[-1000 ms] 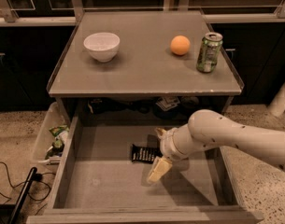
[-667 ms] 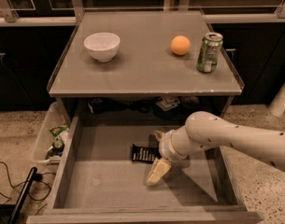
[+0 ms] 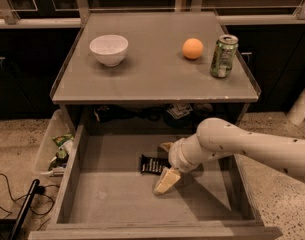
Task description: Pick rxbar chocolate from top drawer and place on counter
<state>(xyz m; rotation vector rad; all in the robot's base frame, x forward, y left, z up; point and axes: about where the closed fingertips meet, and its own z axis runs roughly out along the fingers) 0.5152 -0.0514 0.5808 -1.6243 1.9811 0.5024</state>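
Note:
The rxbar chocolate (image 3: 152,164), a black wrapper with pale lettering, lies flat on the floor of the open top drawer (image 3: 112,199), near its middle. My gripper (image 3: 165,164) is down inside the drawer at the bar's right end. It is open, with one pale finger (image 3: 167,180) in front of the bar and the other (image 3: 166,146) behind it. The bar rests on the drawer floor. The counter (image 3: 152,74) above is a grey tabletop with a raised rim.
On the counter stand a white bowl (image 3: 109,49), an orange (image 3: 192,48) and a green soda can (image 3: 223,56). A clear plastic bin of clutter (image 3: 54,146) sits left of the drawer. A black cable (image 3: 12,194) lies on the floor at left.
My arm has shifted slightly left, bringing the fingers closer around the bar's right end. The bar has not moved.

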